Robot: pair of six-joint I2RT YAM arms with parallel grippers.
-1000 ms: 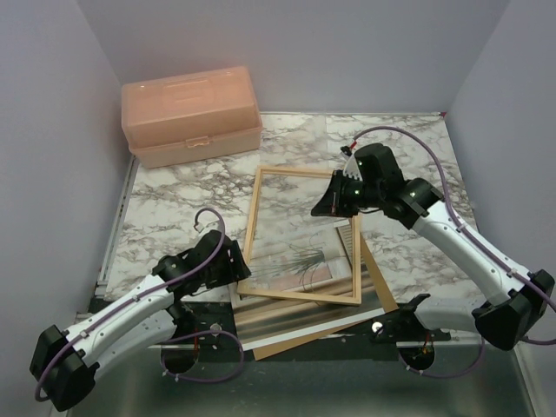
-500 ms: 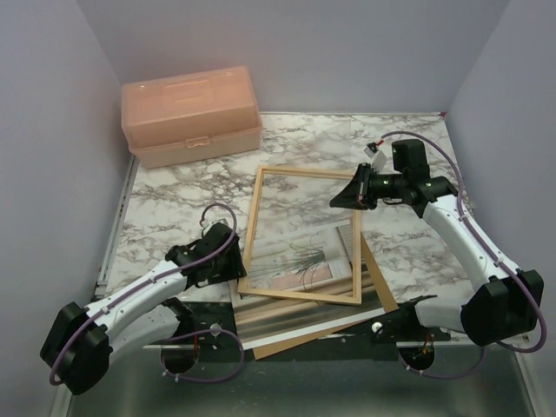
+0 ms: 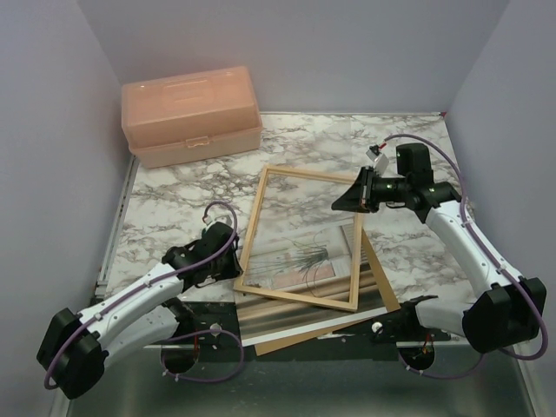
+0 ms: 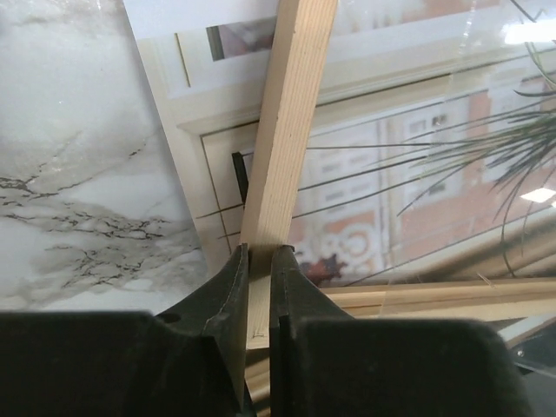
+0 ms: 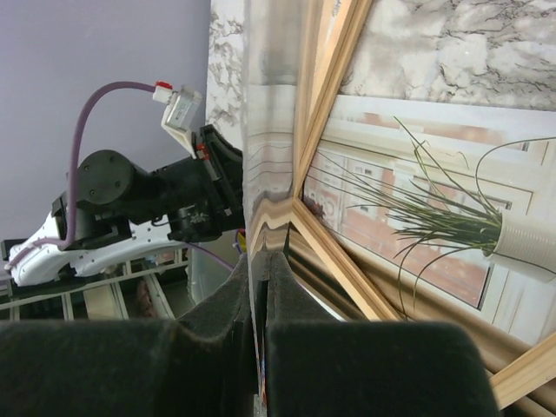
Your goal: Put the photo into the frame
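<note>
Soft, even light falls from overhead in the top view, bright, with only faint diffuse shade on the marble tabletop; the near strip below it looks dimmer. In the right wrist view the glass sheet mirrors its surroundings in warped, wavy bands. In the left wrist view pale glare streaks cross the photo, while the frame stays sharp. The left hand and right hand show as dark, soft-focused masses along the bottom edges.
</note>
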